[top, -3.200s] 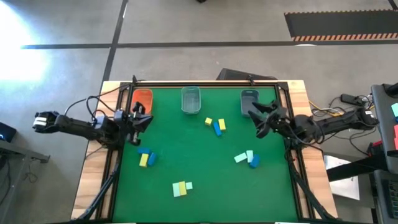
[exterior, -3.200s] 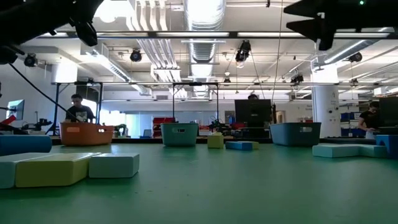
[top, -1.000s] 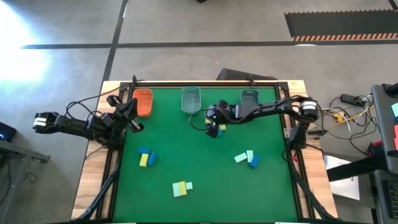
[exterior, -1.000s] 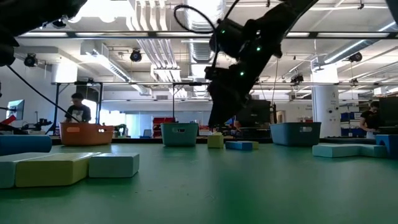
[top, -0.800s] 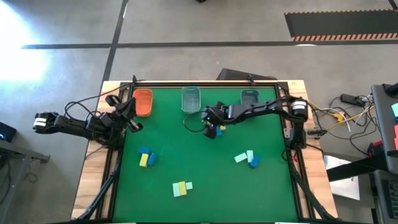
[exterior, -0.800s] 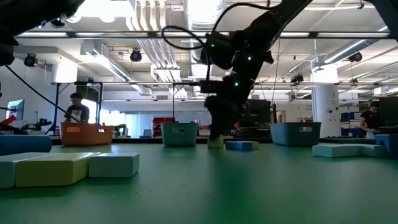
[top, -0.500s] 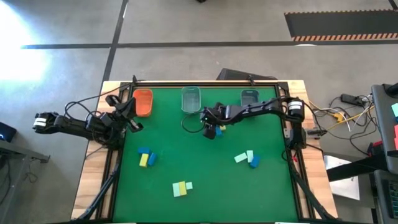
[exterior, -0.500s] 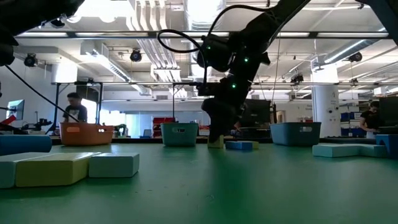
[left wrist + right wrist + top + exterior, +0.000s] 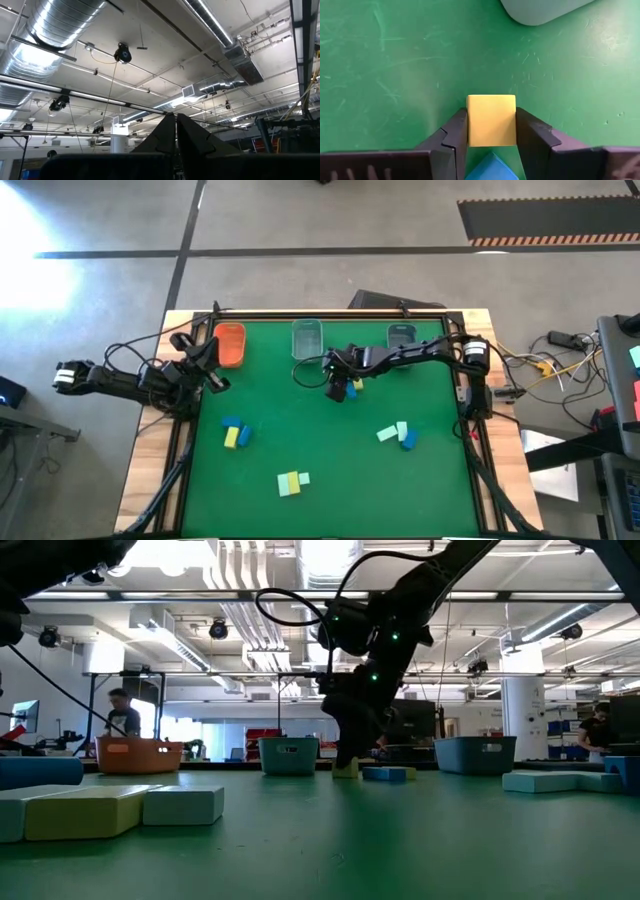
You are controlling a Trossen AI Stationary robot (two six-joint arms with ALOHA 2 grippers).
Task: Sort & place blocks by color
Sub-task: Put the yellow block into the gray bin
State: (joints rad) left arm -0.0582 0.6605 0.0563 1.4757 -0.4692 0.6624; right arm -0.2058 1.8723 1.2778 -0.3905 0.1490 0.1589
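Note:
My right gripper reaches over the table's far middle, its fingertips down at the table, shut on a yellow cube block. A blue block lies just in front of the cube, between the fingers. Another yellow block and a blue one lie beside the gripper. Other blocks lie flat on the green mat: blue and yellow at the left, mint and yellow near the front, mint and blue at the right. My left gripper waits shut at the table's left edge, pointing up. My right gripper pinches the yellow cube by two opposite sides between its two fingers. The fingers come from above, pointing down. The cube stands level with its underside on the mat.
Three bins stand along the far edge: orange, clear, grey. A pale bin's corner shows just beyond the cube. The mat's middle is bare. People and shelves show in the room beyond the table.
My right gripper has gone down to the mat and a little toward the table's left edge, ending with its fingers on either side of the yellow cube. The cube has stayed on the mat.

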